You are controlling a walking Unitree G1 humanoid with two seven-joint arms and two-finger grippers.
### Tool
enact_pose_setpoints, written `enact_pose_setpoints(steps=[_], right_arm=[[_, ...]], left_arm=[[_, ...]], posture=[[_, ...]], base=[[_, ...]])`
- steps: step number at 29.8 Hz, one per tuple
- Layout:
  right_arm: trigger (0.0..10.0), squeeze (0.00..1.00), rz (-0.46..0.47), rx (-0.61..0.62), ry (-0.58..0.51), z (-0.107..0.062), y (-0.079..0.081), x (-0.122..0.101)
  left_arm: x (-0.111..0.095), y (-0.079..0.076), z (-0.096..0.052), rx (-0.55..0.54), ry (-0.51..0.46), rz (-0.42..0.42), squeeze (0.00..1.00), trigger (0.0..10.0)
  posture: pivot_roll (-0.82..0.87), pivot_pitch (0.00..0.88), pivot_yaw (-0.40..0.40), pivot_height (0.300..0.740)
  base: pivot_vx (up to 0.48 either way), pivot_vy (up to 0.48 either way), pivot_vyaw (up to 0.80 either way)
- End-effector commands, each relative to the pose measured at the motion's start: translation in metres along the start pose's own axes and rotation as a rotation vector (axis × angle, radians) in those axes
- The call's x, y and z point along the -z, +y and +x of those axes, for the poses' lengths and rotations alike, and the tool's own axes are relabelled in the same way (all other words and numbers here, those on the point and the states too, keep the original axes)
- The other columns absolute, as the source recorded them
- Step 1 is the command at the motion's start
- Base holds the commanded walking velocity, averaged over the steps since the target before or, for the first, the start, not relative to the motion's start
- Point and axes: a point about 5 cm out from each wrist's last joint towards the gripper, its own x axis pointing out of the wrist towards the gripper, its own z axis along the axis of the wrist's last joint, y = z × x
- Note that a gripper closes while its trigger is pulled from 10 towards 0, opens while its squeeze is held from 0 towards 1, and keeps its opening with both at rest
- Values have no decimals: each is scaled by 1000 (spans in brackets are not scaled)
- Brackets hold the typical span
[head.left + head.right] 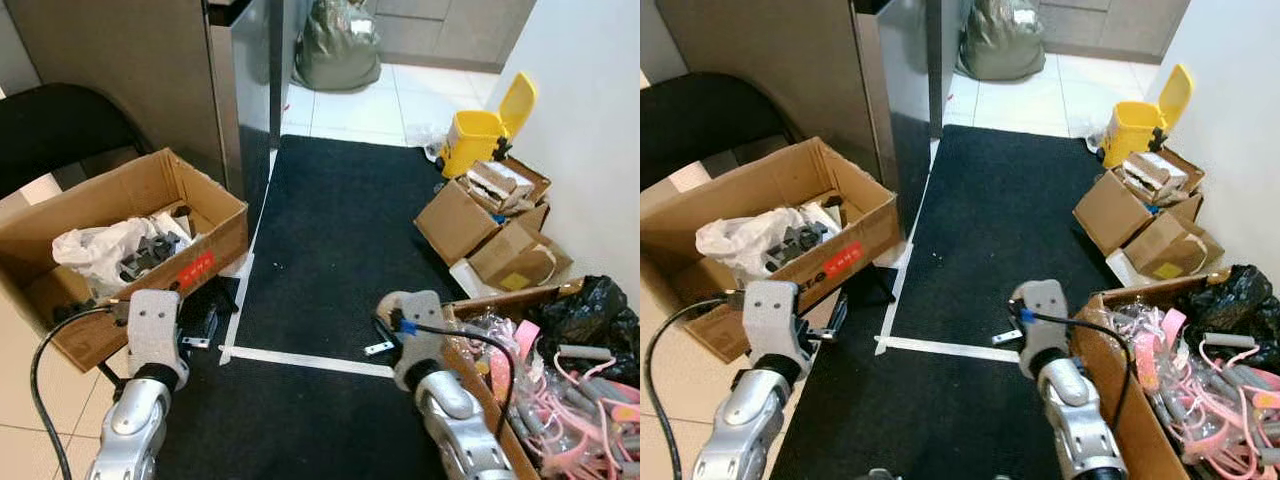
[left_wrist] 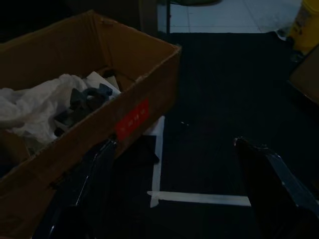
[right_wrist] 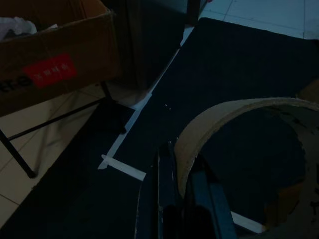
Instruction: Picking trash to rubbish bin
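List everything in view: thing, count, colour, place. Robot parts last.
Rubbish bin: one, yellow, lid up, far right by the wall.
Mat: one, black, centre floor.
Tape: white strips, on the mat.
Large box: one, brown, red label, left, holding white plastic.
Small boxes: several, brown, right.
Sack: one, grey-green, far end.
Cardboard ring: one, tan, held.
Left gripper: black, open.
Right gripper: black, shut on the cardboard ring.
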Motion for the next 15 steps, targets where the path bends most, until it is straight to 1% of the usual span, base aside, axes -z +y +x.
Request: enact_pose_setpoints(steps=[1, 15], right_arm=[[10000, 0, -11, 10, 15, -4, -4, 4], [10000, 0, -20, 0, 16, -2, -2, 4]], left_arm=[[5, -2, -3, 10, 24, 10, 24, 10000], [5, 0, -3, 5, 26, 13, 24, 10000]], posture=[[34, 147, -27, 740], [37, 155, -27, 740]], base=[[255, 0, 0], [260, 0, 0]])
